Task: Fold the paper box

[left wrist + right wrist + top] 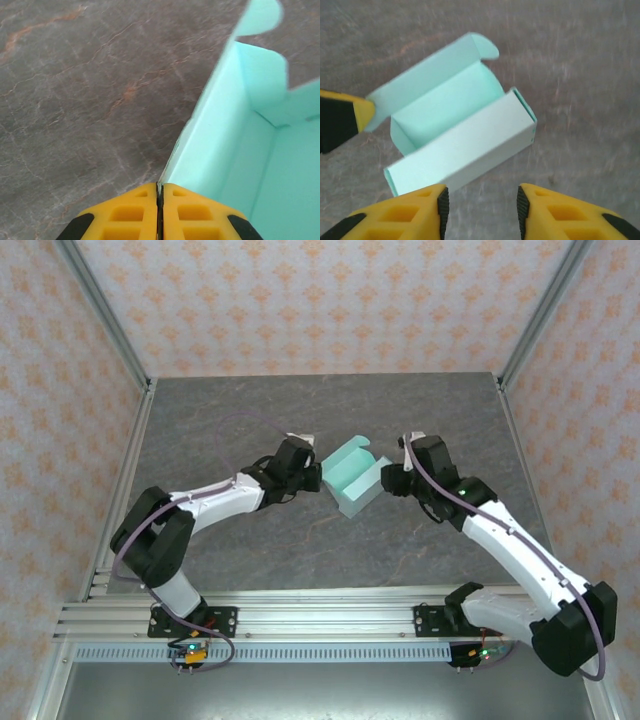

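The paper box (pixel 355 480) is a pale mint shallow rectangular box lying open-topped in the middle of the table, with its lid flap raised on the far-left side. My left gripper (pixel 308 472) is at the box's left edge. In the left wrist view its yellow fingers (pixel 130 212) are pressed together with the thin card wall (pixel 220 135) pinched in between. My right gripper (pixel 390 481) hovers just right of the box. In the right wrist view its jaws stand apart (pixel 480 200) with bare table between them, just short of the box's near wall (pixel 465 145).
The grey marbled tabletop (pixel 250 550) is bounded by patterned walls and aluminium posts (pixel 105 310) at the back corners. A metal rail (pixel 320 620) carrying both arm bases runs along the near edge.
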Controlling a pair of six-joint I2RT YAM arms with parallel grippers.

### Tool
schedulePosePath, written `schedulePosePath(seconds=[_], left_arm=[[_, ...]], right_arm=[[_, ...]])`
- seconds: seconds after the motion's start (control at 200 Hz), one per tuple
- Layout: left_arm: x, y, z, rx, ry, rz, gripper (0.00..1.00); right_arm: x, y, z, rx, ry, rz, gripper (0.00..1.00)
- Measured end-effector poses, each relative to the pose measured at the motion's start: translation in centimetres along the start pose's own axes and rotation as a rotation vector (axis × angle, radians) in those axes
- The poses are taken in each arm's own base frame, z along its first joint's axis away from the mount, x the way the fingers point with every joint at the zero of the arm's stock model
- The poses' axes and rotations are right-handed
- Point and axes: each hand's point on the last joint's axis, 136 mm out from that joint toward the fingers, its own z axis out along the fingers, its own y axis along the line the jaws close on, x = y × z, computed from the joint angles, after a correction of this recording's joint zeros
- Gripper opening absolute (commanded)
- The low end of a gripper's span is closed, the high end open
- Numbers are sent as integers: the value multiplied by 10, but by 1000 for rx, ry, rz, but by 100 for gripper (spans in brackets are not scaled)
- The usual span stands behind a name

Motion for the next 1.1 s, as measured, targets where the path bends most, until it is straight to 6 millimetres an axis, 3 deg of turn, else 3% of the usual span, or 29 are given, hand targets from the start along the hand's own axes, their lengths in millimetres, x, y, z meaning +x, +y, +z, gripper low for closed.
schedulePosePath(seconds=[0.1,0.27,0.415,0.741,1.096], left_arm=[[3,10,12,-1,34,-26,10],[7,17,27,12,75,-54,10],[9,17,39,31,106,-67,10],[7,19,55,56,142,-89,10],[9,29,61,51,173,-112,10]], right_arm=[[16,3,15,-8,100,63,39],[45,14,59,-48,276,122,36],[54,25,88,-88,348,147,36],[22,43,126,-116,346,152,35],[13,44,160,-82,360,147,38]])
